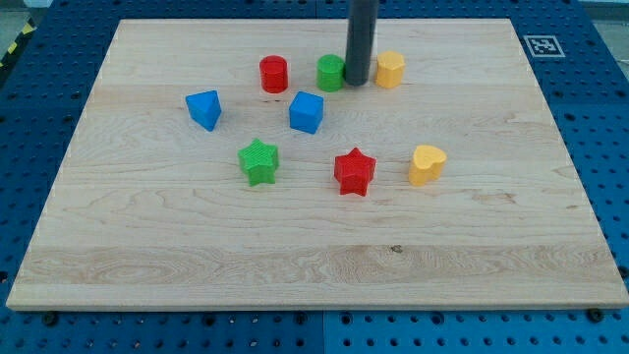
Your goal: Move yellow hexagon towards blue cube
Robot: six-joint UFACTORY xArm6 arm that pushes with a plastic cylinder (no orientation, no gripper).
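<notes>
The yellow hexagon point(391, 69) sits near the view's top, right of centre. The blue cube point(307, 112) lies below and to its left. My tip point(357, 83) stands on the board between the green cylinder point(331, 72) and the yellow hexagon, close to both, just left of the hexagon. The rod rises straight up out of the view's top. The tip is up and to the right of the blue cube.
A red cylinder point(273, 74) sits left of the green cylinder. A blue triangular block point(204, 108) lies at the left. A green star point(259, 161), a red star point(355, 171) and a yellow heart point(427, 164) lie in a row below. The wooden board point(314, 265) rests on a blue pegboard.
</notes>
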